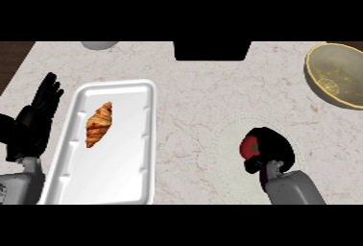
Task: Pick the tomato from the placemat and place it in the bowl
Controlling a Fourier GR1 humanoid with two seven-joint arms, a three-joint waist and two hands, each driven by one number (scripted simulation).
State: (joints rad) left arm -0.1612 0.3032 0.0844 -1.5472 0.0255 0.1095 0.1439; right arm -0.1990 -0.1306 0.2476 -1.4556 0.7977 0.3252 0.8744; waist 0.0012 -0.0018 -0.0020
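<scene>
Right hand had fingers curled round the tomato on the placemat; best to lift straight, then carry far-right to the bowl; left hand rested open.

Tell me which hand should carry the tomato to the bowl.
The right hand. Its fingers already curl round the tomato, and the bowl lies on its side. The left hand rests open left of the tray.

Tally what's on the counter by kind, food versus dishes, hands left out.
Food: 2, croissant and tomato
Dishes: 3, tray, bowl and grey round dish
Placemat: 1
Total: 6
</scene>
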